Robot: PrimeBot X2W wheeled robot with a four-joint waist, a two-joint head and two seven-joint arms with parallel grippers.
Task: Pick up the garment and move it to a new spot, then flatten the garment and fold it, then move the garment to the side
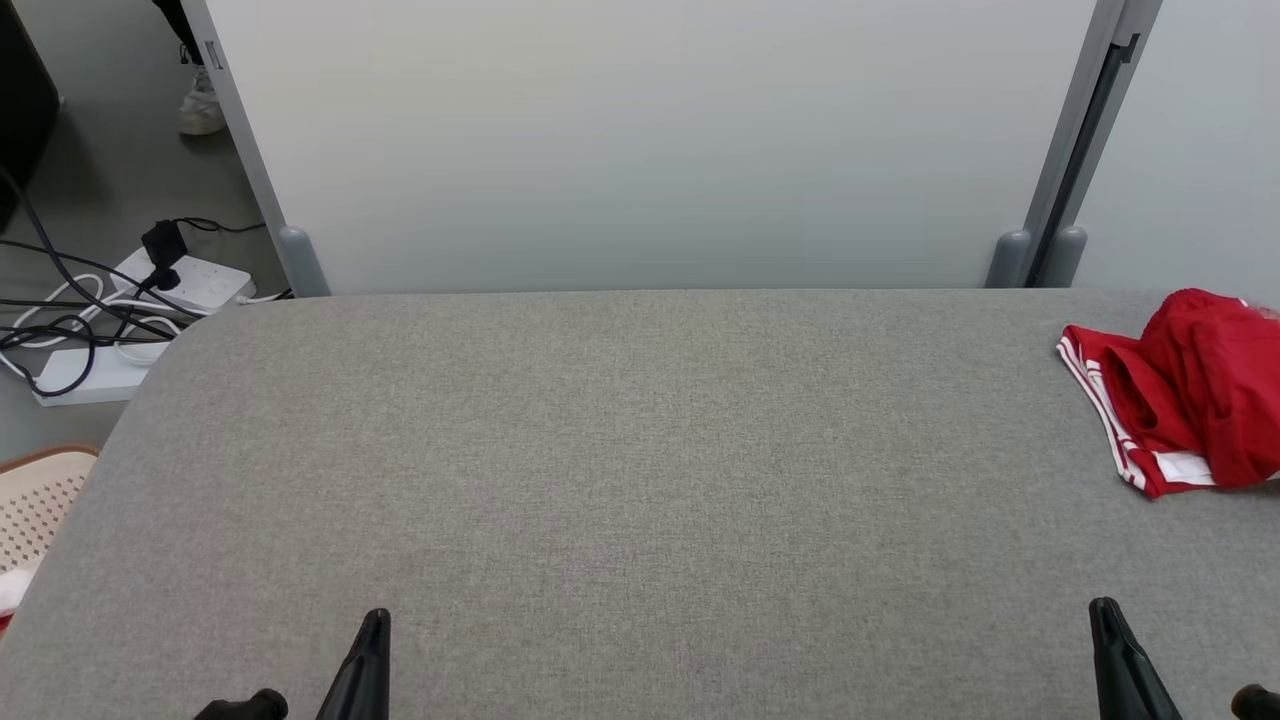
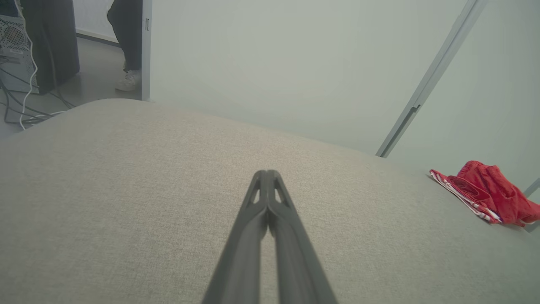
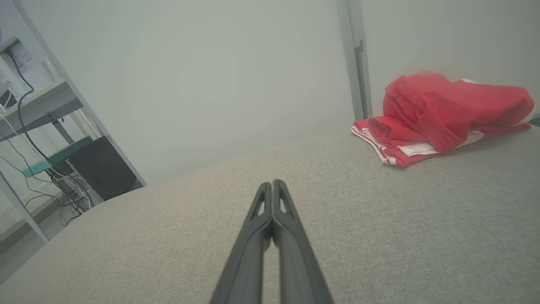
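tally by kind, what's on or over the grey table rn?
red garment: 1
grippers: 2, left gripper and right gripper, both shut, holding nothing
total: 3

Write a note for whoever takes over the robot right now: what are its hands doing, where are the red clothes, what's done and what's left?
Left gripper: shut, holding nothing, low over the near left of the grey padded table.
Right gripper: shut, holding nothing, at the near right.
Red garment: lies crumpled in a heap at the table's far right, untouched, partly past the head view's right edge. It is nearer the right gripper.
Done: nothing yet.
Left: pick up the garment, move it to a new spot, flatten it, fold it, then move it to the side.
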